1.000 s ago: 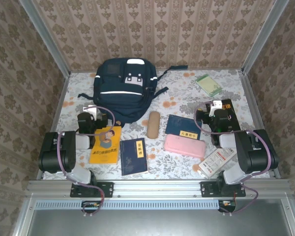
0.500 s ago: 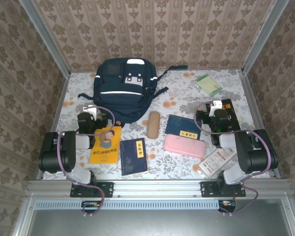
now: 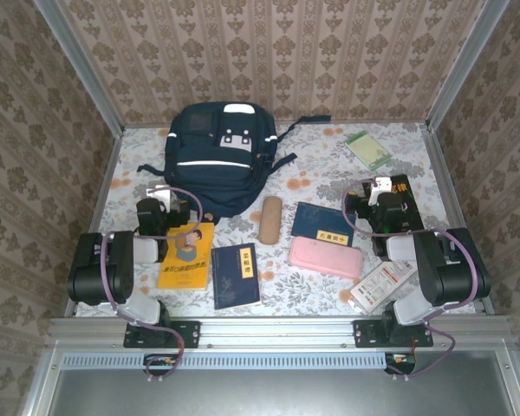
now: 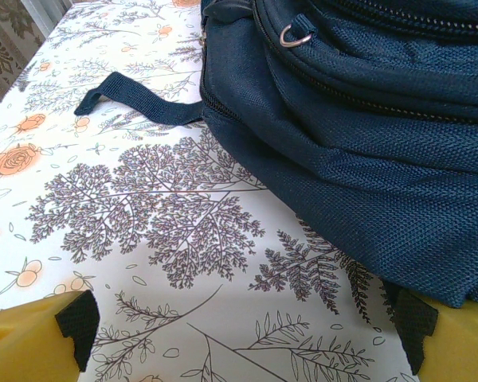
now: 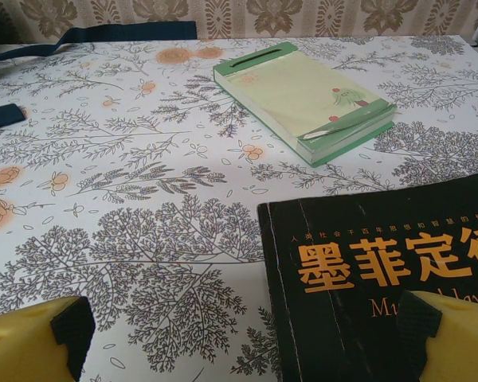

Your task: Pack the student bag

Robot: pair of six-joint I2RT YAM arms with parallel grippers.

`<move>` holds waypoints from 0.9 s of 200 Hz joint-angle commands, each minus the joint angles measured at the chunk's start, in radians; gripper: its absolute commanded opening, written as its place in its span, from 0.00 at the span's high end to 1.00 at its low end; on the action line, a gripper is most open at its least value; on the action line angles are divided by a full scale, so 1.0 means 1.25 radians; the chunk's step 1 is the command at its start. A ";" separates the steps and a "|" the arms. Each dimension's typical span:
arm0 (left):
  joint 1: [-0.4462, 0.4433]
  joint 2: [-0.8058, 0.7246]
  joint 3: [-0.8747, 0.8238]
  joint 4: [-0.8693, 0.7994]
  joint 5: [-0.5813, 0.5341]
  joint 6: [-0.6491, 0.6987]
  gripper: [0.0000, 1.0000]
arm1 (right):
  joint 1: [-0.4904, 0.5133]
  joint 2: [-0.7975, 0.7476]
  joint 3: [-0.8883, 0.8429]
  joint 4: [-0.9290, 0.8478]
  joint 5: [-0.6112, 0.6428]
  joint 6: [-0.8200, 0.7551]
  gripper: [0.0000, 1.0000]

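Floral tablecloth (image 3: 321, 160) (glossy, flat) under coarse-woven, bulging navy student bag (image 3: 215, 156).

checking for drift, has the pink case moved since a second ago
No. The pink case keeps its place just below the navy booklet, same as before.

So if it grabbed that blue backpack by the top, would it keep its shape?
Probably not. The backpack is woven fabric that folds and bulges in the left wrist view, so it would likely sag. Its loose straps would probably trail and snag.
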 commanded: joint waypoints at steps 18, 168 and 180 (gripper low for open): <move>0.005 -0.068 0.027 -0.015 -0.023 -0.021 0.00 | -0.006 -0.037 0.002 -0.006 0.037 0.032 0.00; -0.448 -0.477 0.550 -1.053 -0.405 -0.281 0.00 | 0.389 -0.475 0.475 -0.929 0.148 0.276 0.00; -0.391 -0.443 0.561 -1.075 -0.349 -0.296 0.00 | 0.367 -0.478 0.477 -0.933 0.156 0.312 0.00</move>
